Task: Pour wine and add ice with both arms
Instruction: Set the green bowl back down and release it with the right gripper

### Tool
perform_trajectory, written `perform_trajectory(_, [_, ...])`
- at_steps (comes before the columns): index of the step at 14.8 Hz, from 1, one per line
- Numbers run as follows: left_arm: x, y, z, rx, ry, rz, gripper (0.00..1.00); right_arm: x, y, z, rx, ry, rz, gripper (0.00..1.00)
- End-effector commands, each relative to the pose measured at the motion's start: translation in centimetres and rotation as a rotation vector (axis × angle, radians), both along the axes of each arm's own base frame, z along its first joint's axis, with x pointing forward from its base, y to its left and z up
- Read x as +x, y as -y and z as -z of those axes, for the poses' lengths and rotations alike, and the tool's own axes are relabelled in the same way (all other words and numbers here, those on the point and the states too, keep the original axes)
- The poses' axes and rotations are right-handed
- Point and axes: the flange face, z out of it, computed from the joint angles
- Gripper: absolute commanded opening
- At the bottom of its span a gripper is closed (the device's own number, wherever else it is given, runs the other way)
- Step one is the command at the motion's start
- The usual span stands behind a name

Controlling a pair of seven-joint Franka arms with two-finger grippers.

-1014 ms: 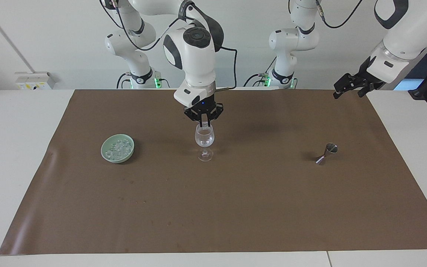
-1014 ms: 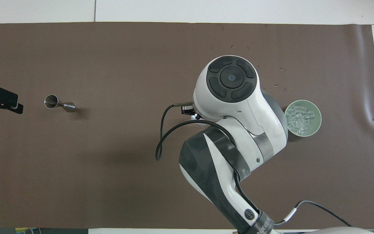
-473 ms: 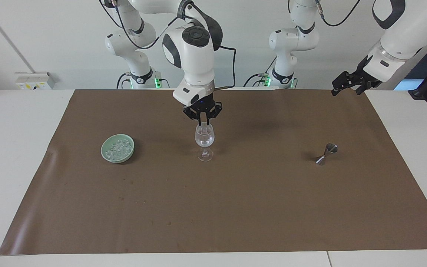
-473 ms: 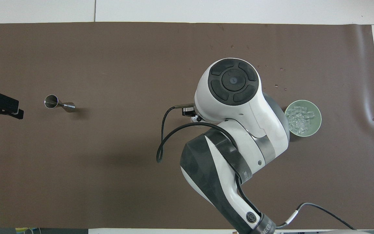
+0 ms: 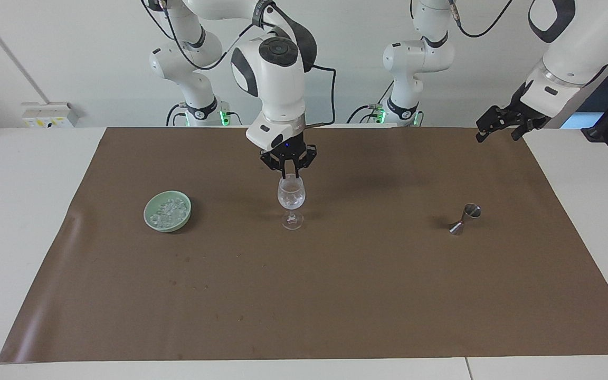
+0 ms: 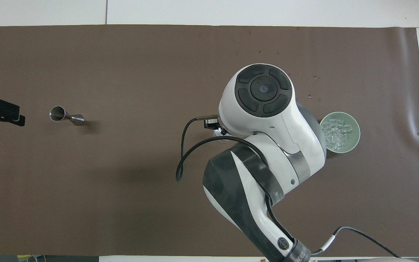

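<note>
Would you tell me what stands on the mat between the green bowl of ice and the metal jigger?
The wine glass stands there, with the right gripper just over its rim; the facing view shows it between the bowl and the jigger.

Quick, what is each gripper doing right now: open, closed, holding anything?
Left gripper: open, empty, up over the mat's edge, waiting.
Right gripper: right over the wine glass, holding nothing; partly open.
</note>
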Motion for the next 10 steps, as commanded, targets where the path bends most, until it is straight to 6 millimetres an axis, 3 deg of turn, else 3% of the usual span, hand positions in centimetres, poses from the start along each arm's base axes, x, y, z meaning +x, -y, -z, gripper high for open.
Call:
perform_trajectory(1, [-0.6,-0.3,-0.1,0.020,0.021,0.006,1.00,0.7,1.0,-3.5,0.007,0.011,0.035,0.39])
perform_trajectory(5, [-0.7,-0.3,-0.1,0.020,0.016,0.005,1.00,2.2,5.1,-5.8,0.018,0.015,0.093,0.56])
perform_trajectory(7, [-0.7,-0.3,-0.1,0.020,0.013,0.010,1.00,2.4,7.8,-6.7,0.006,-0.007,0.133,0.73])
perform_trajectory(9, [-0.8,-0.3,0.0,0.023,0.012,0.013,1.00,2.3,11.6,-8.1,-0.003,-0.027,0.182,1.00])
perform_trajectory(10, [-0.9,-0.3,0.0,0.023,0.010,0.013,1.00,1.8,13.2,-8.9,-0.008,-0.039,0.180,1.00])
